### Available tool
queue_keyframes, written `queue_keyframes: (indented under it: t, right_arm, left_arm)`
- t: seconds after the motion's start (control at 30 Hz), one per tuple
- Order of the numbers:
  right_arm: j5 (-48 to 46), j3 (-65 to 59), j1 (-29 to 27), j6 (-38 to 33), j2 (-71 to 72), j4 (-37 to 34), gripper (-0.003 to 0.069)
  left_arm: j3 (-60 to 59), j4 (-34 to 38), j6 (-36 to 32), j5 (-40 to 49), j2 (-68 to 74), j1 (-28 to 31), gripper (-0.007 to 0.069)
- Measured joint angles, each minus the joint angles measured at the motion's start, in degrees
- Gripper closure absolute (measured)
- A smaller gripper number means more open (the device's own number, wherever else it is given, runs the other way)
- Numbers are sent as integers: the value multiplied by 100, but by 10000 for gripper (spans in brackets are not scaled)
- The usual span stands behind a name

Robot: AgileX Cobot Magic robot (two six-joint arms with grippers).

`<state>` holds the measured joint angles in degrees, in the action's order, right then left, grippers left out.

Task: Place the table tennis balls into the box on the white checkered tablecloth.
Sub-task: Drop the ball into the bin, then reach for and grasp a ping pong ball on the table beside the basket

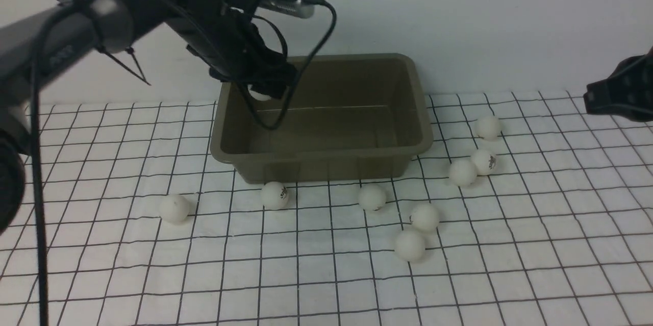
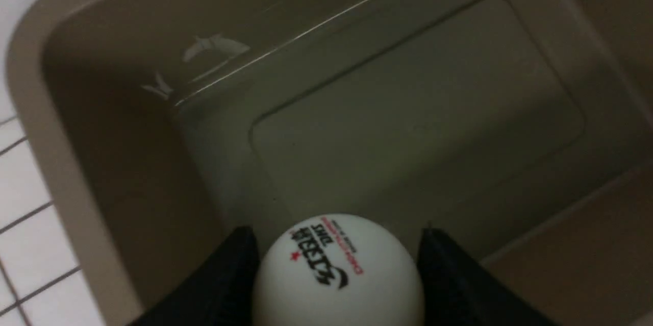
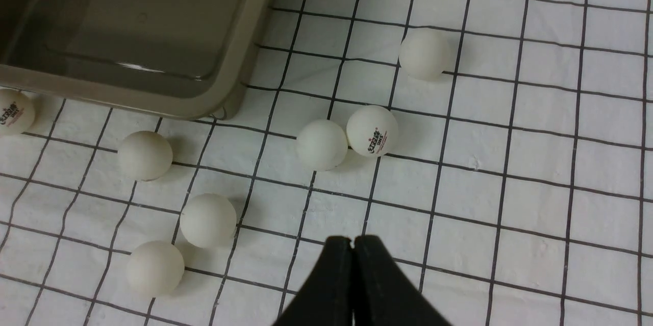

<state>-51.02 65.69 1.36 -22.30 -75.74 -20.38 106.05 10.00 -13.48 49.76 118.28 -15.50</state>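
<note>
A small white printed ball (image 2: pixel 336 272) was clamped by the left gripper (image 2: pixel 336 231) above an olive-grey plastic tub (image 1: pixel 321 151); the right gripper (image 3: pixel 353 239) was closed.

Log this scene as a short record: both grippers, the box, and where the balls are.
left gripper: closed on the held ball, above the box, near its left side
right gripper: shut, holding nothing, above the tablecloth on the right
box contents: no balls visible inside
loose balls: eight on the tablecloth, in front of and to the right of the box
</note>
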Motion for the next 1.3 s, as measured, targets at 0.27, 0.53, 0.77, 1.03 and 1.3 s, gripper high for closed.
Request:
queue_keyframes:
  t: [0.27, 0.53, 0.77, 1.03, 1.3]
  right_arm:
    - [-94, 0, 0, 0, 0, 0, 671]
    - [-130, 0, 0, 0, 0, 0, 670]
    - [-130, 6, 0, 0, 0, 0, 670]
    - [-119, 6, 0, 0, 0, 0, 670]
    - [-101, 6, 0, 0, 0, 0, 670]
  left_arm:
    - [5, -35, -265, -27, 607, -115, 272]
    - [12, -24, -440, 110, 588, -115, 168]
    - [12, -147, -746, 621, -311, -68, 156]
    - [-30, -142, -759, 1993, -1095, 643, 156]
    - [-2028, 176, -889, 1561, -1323, 1153, 156]
